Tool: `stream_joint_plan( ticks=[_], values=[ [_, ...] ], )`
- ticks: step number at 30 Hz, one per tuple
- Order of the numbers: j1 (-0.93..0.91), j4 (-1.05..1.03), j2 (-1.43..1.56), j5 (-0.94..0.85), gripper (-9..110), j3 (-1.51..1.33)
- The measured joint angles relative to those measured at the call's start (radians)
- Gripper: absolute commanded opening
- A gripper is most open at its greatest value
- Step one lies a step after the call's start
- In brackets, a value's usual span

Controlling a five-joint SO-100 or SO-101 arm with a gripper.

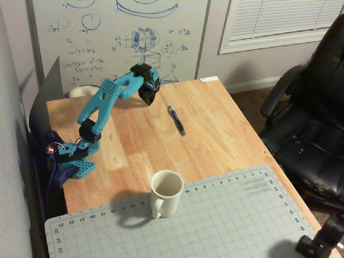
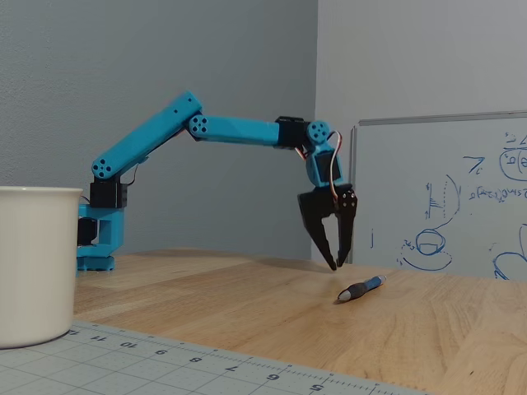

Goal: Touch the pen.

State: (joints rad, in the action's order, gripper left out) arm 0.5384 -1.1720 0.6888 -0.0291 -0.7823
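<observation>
The pen point(image 1: 176, 120) is a slim dark stick lying flat on the wooden table, about mid-table in a fixed view. In the low fixed view the pen point(image 2: 362, 287) shows a blue barrel with a dark tip. The blue arm's black gripper point(image 1: 148, 98) hangs to the upper left of the pen, apart from it. Seen from the side, the gripper point(image 2: 336, 265) points down with its tips just above the wood, left of the pen. Its jaws stand a little apart and hold nothing.
A white mug point(image 1: 166, 192) stands at the edge of a grey cutting mat point(image 1: 226, 220) near the table's front. The arm's base point(image 1: 75, 161) sits at the left edge. A whiteboard point(image 1: 118, 37) leans behind the table, and a black office chair point(image 1: 314, 123) stands at the right.
</observation>
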Motion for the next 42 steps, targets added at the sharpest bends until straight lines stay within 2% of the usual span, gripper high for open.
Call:
stream_joint_plan(
  ticks=[10,17,26,42],
  values=[
    [-0.015,0.048,-0.023,0.000,1,0.043],
    [-0.117,-0.037,0.052,0.000,1,0.044],
    [-0.241,-0.048,0.152,0.000,1,0.048],
    [-0.319,0.114,0.078,0.000,1,0.051]
  ],
)
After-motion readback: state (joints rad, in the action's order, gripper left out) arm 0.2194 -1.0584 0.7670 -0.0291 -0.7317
